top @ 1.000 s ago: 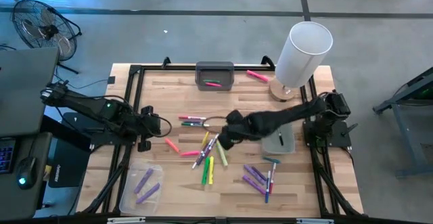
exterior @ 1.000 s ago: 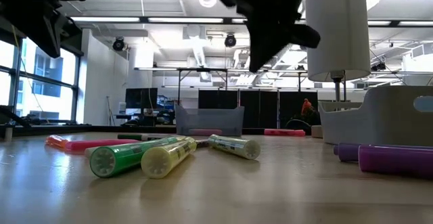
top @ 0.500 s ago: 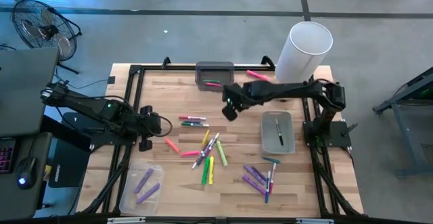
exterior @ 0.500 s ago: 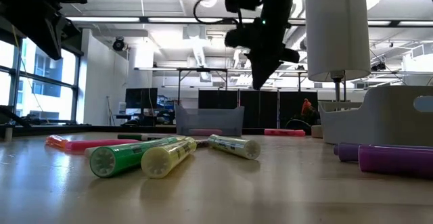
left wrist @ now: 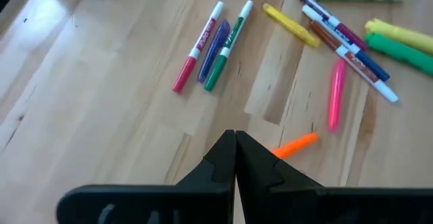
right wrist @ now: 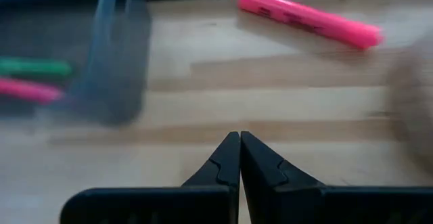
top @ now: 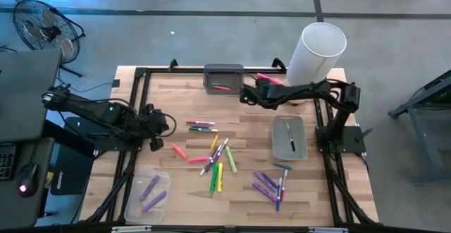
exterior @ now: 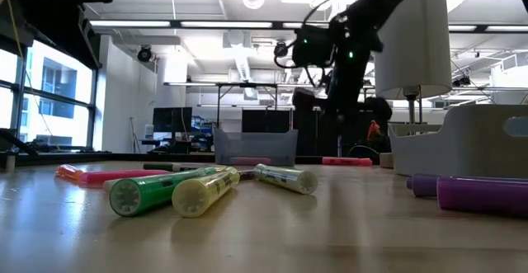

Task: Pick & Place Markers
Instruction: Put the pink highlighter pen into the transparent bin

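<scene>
table (top: 176, 103): wooden top with a black frame round its edge, both arms reaching in from the sides
white cylinder (top: 315, 53): stands on a round wooden base at the far right corner of the table
right arm (top: 310, 91): stretched leftward along the far part of the table
left arm (top: 99, 117): reaches in from the left side, over the left part of the table
dark tray (top: 223, 77): at the far edge, middle; a green and a pink marker lie inside
grey tray (top: 289, 137): on the right, one dark-tipped marker in it
clear tray (top: 146, 194): near left corner, purple markers inside
right gripper (top: 245, 93): just right of the dark tray, jaws pressed together, holding nothing
left gripper (top: 169, 127): left of the loose pile, jaws together and empty, above an orange marker (left wrist: 296, 144)
markers (top: 215, 155): most lie scattered in the middle of the table, pink, green, yellow and white-barrelled; a purple group (top: 266, 184) lies nearer on the right
pink marker (right wrist: 308, 17): lies alone on the wood at the far edge, between the dark tray and the white cylinder
</scene>
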### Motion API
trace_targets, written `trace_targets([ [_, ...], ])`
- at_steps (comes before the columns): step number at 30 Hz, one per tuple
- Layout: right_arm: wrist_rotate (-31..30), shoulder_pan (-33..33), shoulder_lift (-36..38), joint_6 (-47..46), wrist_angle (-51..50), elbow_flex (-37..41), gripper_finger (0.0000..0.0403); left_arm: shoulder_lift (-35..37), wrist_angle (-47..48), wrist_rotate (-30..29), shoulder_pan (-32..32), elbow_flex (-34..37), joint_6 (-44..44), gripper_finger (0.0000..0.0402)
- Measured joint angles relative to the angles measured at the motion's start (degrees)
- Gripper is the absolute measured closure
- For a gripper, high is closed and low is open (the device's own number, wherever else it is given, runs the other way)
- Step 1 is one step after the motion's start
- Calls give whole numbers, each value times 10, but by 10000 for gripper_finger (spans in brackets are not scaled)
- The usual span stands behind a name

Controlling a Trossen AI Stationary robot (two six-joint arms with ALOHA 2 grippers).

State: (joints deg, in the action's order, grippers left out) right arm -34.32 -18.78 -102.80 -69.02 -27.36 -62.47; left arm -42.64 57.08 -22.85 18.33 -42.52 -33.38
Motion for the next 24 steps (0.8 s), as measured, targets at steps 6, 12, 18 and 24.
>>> trace_targets([
  [6, -39, -38, 0, -19, 101, 47, 403, 10, 0, 10, 0, -1, -31, 401],
  [12, -63, -81, 0, 25, 156, 52, 403, 10, 1, 14, 0, -1, -42, 401],
  [18, -62, -124, 0, 37, 171, 52, 403, 9, 1, 15, 0, -1, -44, 401],
  [24, -34, -152, -31, 62, 178, 52, 403, 9, 1, 8, 0, -1, -47, 401],
])
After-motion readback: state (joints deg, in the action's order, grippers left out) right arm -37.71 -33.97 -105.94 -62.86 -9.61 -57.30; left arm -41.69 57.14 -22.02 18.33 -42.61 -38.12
